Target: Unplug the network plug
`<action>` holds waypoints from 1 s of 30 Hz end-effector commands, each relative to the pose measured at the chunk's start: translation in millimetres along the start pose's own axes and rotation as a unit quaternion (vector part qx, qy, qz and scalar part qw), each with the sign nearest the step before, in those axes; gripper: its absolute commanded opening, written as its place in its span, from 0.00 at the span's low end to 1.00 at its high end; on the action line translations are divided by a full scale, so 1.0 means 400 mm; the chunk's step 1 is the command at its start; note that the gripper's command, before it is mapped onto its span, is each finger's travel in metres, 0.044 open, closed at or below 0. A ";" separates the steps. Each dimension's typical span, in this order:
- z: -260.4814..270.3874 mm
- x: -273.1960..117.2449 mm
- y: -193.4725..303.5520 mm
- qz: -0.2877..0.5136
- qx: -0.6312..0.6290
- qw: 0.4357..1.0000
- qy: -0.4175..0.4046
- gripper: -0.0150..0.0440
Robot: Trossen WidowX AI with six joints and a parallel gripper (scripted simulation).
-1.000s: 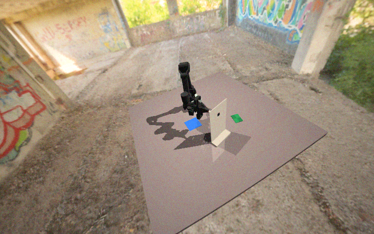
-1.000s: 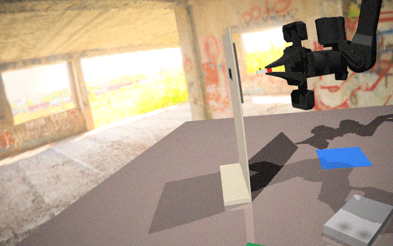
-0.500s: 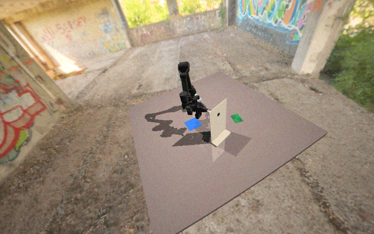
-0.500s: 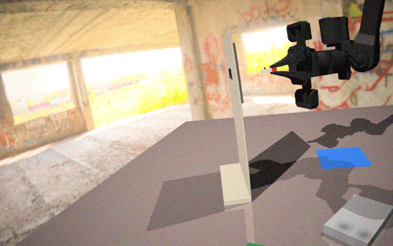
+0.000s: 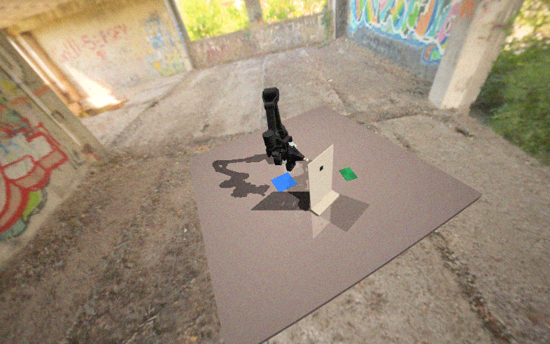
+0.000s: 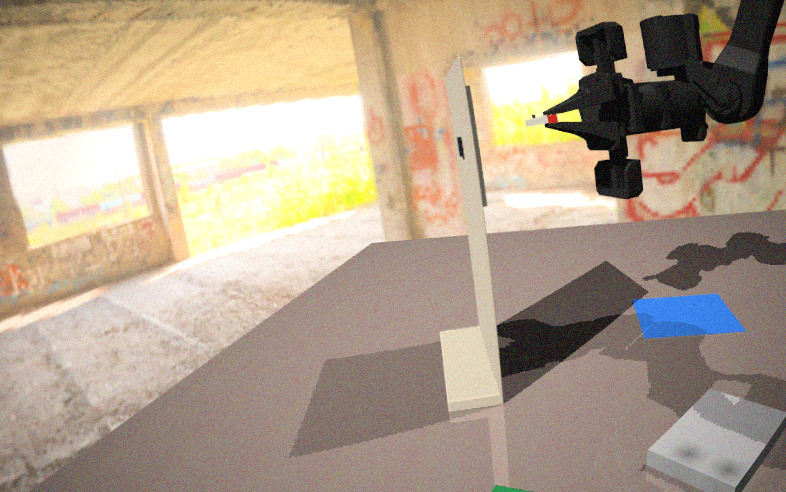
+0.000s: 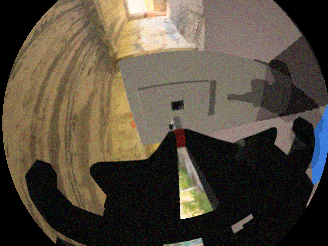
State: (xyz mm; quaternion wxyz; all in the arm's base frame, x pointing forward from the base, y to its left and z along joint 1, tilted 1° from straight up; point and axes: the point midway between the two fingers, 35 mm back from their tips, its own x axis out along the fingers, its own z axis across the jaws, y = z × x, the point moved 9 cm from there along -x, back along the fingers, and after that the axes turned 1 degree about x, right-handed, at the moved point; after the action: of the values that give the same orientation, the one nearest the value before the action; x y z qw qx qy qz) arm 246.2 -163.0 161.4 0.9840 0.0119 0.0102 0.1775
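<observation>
- Holding the plug [image 5: 306, 159] [image 6: 536, 121] [image 7: 180, 138] clamped by its red end, the pincer [image 5: 305, 158] [image 6: 549, 119] [image 7: 180, 135] hangs over the counter [image 5: 259, 263] [image 6: 232, 417] [image 7: 245, 30].
- The plug juts forward from the tips, long axis roughly level, pale nose towards the panel [image 5: 320, 182] [image 6: 478, 261] [image 7: 165, 70] but apart from it.
- The blue square [image 5: 284, 182] [image 6: 690, 316] [image 7: 320, 150] lies below and behind the nose, between panel and the counter's left edge in the top view.
- The green square [image 5: 348, 173] [image 6: 510, 489] lies beyond the panel, towards the upper-right edge.
- Blue seems the likelier target: the one arm would back away, then lower.
</observation>
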 end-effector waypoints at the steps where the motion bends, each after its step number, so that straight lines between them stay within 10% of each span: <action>1: 0.029 -0.006 0.006 0.002 -0.007 1.000 -0.002 0.25; 30: 0.031 -0.042 0.045 -0.136 0.099 0.983 0.067 0.25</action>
State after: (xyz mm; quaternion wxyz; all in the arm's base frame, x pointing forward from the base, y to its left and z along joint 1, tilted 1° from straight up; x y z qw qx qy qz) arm 228.2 -154.4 181.5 0.9917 0.0763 0.0716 0.0748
